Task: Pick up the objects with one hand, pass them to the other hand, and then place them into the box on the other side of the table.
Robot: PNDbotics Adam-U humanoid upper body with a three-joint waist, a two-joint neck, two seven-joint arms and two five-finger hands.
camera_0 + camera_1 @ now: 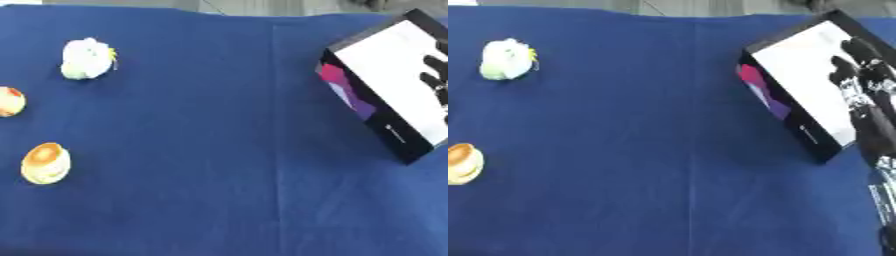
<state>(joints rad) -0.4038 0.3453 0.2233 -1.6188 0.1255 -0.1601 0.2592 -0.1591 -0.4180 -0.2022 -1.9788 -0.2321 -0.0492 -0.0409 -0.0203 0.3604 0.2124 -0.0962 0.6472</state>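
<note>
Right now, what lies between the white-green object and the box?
Nothing: only bare blue cloth runs from the white-green object to the box. Both eye views show this stretch.

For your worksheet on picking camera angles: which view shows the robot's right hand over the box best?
The right eye view: the right hand and its arm show dark over the box, running down the picture's right side. The left eye view catches only dark fingers at its right edge.
</note>
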